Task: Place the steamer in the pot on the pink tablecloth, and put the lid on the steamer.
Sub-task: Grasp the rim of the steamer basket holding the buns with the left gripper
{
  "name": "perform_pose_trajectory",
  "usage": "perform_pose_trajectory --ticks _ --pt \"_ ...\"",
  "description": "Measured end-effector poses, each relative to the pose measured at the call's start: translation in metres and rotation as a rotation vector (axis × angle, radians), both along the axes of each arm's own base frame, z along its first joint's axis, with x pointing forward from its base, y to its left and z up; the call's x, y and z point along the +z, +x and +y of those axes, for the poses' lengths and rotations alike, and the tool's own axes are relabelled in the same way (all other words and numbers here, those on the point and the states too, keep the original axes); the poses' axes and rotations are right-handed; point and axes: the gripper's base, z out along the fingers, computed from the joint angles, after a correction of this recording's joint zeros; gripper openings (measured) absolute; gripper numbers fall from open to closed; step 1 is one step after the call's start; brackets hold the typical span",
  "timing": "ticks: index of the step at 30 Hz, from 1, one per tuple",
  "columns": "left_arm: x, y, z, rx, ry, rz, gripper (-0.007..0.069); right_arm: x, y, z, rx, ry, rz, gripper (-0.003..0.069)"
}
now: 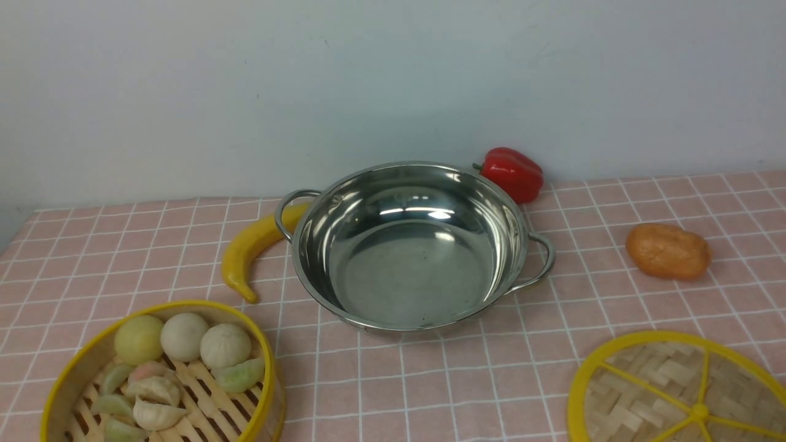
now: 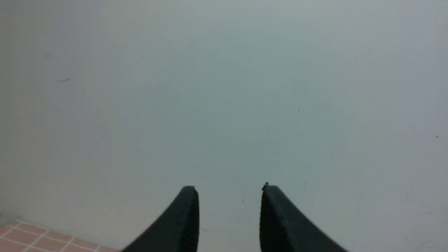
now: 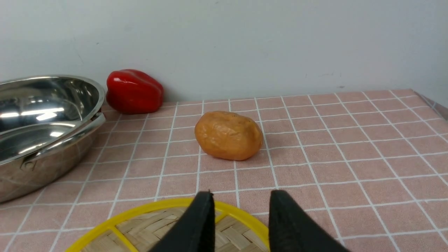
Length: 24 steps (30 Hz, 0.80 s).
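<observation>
The steamer [image 1: 184,304] is sitting at the front frame's lower left on the pink tablecloth [image 1: 614,307]. The pot [image 1: 405,282] is standing at centre, and the lid [image 1: 651,380] is lying at lower right. The right gripper [image 3: 241,192] is hanging over the lid's rim, jaws parted, gripping nothing. The left gripper [image 2: 228,187] is gaping likewise, apparently facing the wall [image 2: 224,87].

1. Steamer [image 1: 184,303] runs off the front view's bottom edge.
2. Lid [image 1: 669,393] clipped there too, bottom and right.
3. Banana [image 1: 245,252] far tip slips behind the pot [image 1: 417,264] handle.
4. Left wrist view: just a cloth [image 2: 42,238] corner.
</observation>
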Motion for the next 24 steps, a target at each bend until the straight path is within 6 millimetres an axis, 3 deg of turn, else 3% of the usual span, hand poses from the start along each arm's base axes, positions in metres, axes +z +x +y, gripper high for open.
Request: perform_pose_trajectory --ticks 4,10,12,17,21,24 --pt "0.004 0.001 -0.003 -0.044 -0.053 0.112 0.0243 0.000 0.000 0.000 0.000 0.000 0.000 0.0242" --pt "0.037 0.010 -0.009 -0.104 0.009 0.468 0.0243 0.000 0.000 0.000 0.000 0.000 0.000 0.0242" --pt "0.046 0.013 -0.010 -0.119 0.079 0.553 0.0243 0.000 0.000 0.000 0.000 0.000 0.000 0.0242" --pt "0.067 0.034 -0.015 -0.279 0.471 0.922 0.0243 0.000 0.000 0.000 0.000 0.000 0.000 0.0242" --pt "0.063 0.053 -0.027 -0.587 0.698 1.094 0.0243 0.000 0.000 0.000 0.000 0.000 -0.001 0.0242" --pt "0.055 0.066 -0.034 -0.749 0.733 1.126 0.0243 0.000 0.000 0.000 0.000 0.000 -0.001 0.0242"
